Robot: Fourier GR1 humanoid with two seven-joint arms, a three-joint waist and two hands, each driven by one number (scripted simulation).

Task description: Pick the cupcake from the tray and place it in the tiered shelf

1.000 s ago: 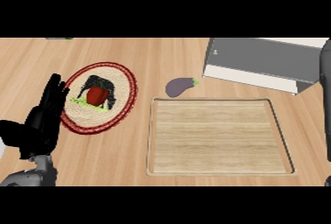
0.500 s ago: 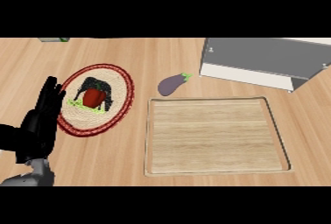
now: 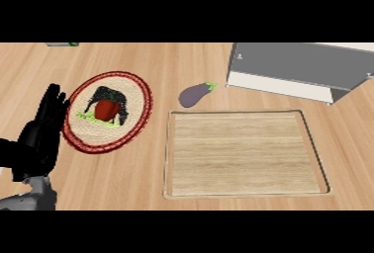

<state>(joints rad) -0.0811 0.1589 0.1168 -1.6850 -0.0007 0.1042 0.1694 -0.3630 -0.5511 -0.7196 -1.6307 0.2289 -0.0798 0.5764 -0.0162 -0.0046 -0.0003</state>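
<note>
Left hand (image 3: 40,138) rests at the view's left with fingers straight, holding nothing; tray (image 3: 169,153) shows bare, no cupcake visible, tiered shelf (image 3: 300,66) interior hidden, so you confirm its location before reaching.

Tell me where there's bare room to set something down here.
The wooden tray is bare inside. Counter is free below the plate, left of the tray. It is crowded between plate, eggplant and shelf; the left hand rests beside the plate.
</note>
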